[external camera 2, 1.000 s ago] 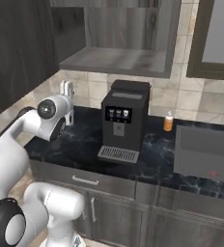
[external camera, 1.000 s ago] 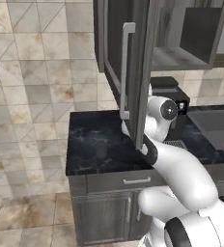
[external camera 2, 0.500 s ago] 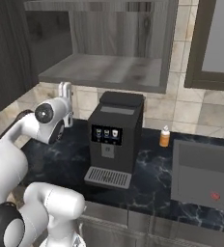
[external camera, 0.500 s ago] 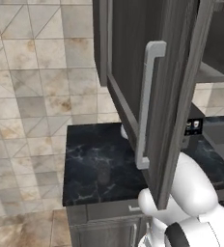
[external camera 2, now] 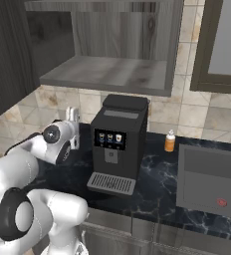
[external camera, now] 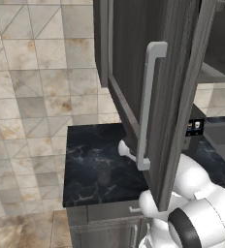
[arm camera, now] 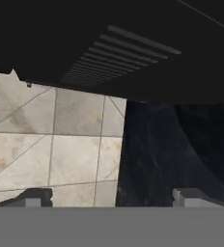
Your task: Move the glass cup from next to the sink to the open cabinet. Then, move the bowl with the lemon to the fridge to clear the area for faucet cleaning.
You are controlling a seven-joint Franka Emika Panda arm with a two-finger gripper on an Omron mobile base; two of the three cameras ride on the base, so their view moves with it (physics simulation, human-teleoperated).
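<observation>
My base has rolled in closer, so the open cabinet looms above the coffee machine. My end effector sits spread wide, empty; the sink lies right

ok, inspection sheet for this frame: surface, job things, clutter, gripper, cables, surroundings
Surface: black marbled counter, dark sink sunk in at right with a red mark on its floor.
Job things: open cabinet, shelf bare; its door swung out, pale bar handle.
Clutter: black coffee machine; small orange bottle against the tiles.
Gripper: gripper open, nothing between the fingertips, beside the coffee machine.
Cables: nothing seen.
Surroundings: beige tiled wall; framed window at right.
</observation>
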